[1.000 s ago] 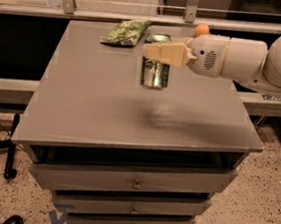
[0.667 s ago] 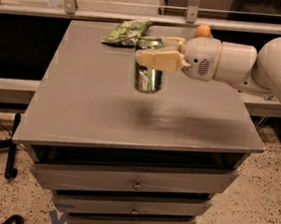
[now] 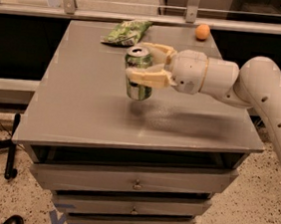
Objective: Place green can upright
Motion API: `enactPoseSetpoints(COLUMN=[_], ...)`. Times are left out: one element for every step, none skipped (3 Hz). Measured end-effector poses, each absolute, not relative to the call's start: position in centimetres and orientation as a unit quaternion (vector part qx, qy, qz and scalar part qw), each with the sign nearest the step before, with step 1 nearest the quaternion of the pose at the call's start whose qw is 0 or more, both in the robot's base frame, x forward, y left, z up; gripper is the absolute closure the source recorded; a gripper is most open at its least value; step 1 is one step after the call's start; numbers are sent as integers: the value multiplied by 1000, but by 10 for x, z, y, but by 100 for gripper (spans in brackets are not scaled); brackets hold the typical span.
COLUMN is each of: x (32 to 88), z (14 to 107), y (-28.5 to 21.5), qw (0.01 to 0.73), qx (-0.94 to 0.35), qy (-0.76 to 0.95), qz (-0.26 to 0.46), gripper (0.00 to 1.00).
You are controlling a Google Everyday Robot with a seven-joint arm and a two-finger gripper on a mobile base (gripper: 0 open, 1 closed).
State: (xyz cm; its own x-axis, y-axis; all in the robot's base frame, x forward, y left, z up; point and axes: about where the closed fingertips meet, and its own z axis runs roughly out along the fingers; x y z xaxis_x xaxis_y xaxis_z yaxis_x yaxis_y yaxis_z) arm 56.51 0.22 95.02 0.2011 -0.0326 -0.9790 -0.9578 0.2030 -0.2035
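The cream two-finger gripper (image 3: 134,61), clamped around the small green cylindrical drink can with silver ends (image 3: 139,90), holds it upright, seemingly just above the middle of the grey drawer cabinet's top (image 3: 80,112); the robot should lower it straight and level until the base sits flat, then release.

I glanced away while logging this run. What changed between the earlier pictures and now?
The gripper, its fingers still shut on the green can, has carried it leftwards in the picture and a little lower, toward the middle of the table. The can stays upright, not let go. The snack bag and the orange ball at the far edge lie where they were.
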Motion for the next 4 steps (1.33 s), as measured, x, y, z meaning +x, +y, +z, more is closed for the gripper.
enactPoseSetpoints(x=[565, 568, 570, 571], z=[935, 925, 919, 915], y=[1, -1, 0, 0], qw=[625, 632, 628, 624], qx=[-503, -502, -507, -511], qy=[472, 468, 474, 479], qz=[365, 359, 352, 347], gripper=[100, 82, 58, 35])
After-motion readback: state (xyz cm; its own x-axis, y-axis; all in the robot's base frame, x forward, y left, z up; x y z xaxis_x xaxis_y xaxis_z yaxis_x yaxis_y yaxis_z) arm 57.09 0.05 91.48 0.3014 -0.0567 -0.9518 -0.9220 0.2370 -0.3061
